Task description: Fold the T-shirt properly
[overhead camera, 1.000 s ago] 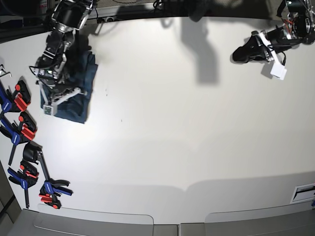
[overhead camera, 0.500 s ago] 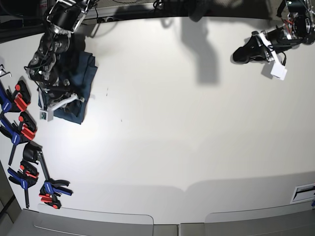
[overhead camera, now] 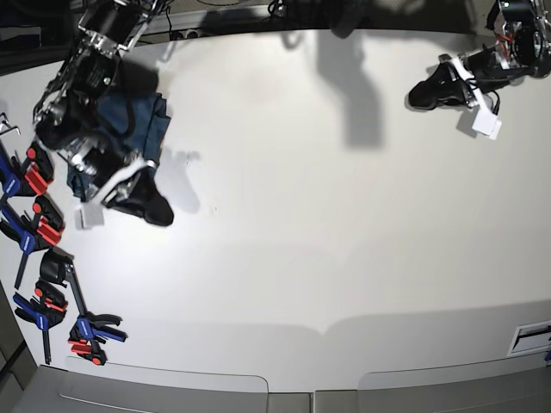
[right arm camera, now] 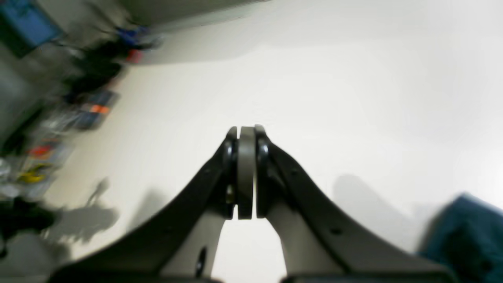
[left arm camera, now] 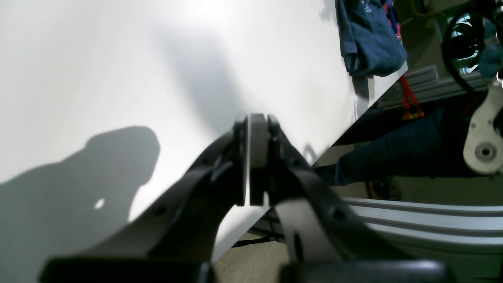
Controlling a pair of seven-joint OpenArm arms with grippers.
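Observation:
The T-shirt point(overhead camera: 148, 120) lies as a dark navy folded bundle at the table's far left, partly hidden under my right arm. It also shows in the right wrist view as the T-shirt point(right arm camera: 467, 236), low right and blurred, and far off in the left wrist view as the T-shirt point(left arm camera: 369, 39) near the table edge. My right gripper point(overhead camera: 164, 215) hangs beside the bundle's near end, shut, holding nothing; close up the right gripper point(right arm camera: 246, 133) has its pads pressed together. My left gripper point(overhead camera: 411, 99) rests at the far right, and the left gripper point(left arm camera: 251, 125) is shut and empty.
Several blue and red clamps point(overhead camera: 39, 228) lie along the table's left edge, with more clamps point(overhead camera: 86, 331) nearer the front. Other things show blurred beyond the table in the right wrist view. The table edge point(left arm camera: 353, 118) runs past the left gripper. A white label point(overhead camera: 532, 335) sits front right.
My right gripper has lifted off the folded T-shirt and swung out toward the table's middle, staying shut. The left arm has not moved.

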